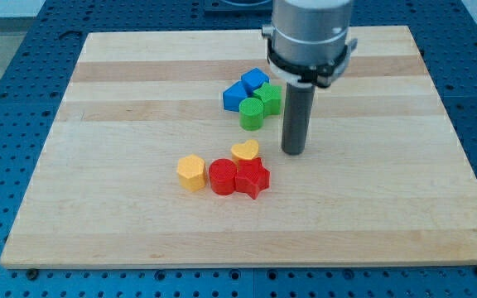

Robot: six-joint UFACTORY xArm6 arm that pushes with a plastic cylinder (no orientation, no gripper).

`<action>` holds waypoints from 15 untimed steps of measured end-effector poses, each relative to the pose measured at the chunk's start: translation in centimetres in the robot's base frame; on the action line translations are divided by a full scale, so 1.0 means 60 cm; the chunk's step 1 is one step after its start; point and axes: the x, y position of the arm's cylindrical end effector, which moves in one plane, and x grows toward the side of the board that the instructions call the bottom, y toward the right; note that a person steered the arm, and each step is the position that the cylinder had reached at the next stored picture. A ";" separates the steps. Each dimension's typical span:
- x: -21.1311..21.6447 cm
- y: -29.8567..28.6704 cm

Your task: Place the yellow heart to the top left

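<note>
The yellow heart (245, 151) lies near the middle of the wooden board (122, 99), touching the red blocks just below it. My tip (293, 152) rests on the board just to the right of the heart, with a small gap between them. A red round block (222, 177) and a red star (252, 178) sit side by side below the heart. A yellow hexagonal block (191, 173) sits to the left of the red round block.
Above the heart is a cluster: two blue blocks (255, 80) (235, 96), a green round block (252, 113) and a green star-like block (270, 98). The arm's grey body (309, 33) hangs over the board's top middle. A blue perforated table (7, 91) surrounds the board.
</note>
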 end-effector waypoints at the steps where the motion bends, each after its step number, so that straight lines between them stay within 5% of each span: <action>1: 0.018 -0.090; 3: -0.048 -0.356; 6: -0.033 -0.473; 7: -0.114 -0.508; 8: -0.199 -0.514; 12: -0.291 -0.570; 15: -0.231 -0.550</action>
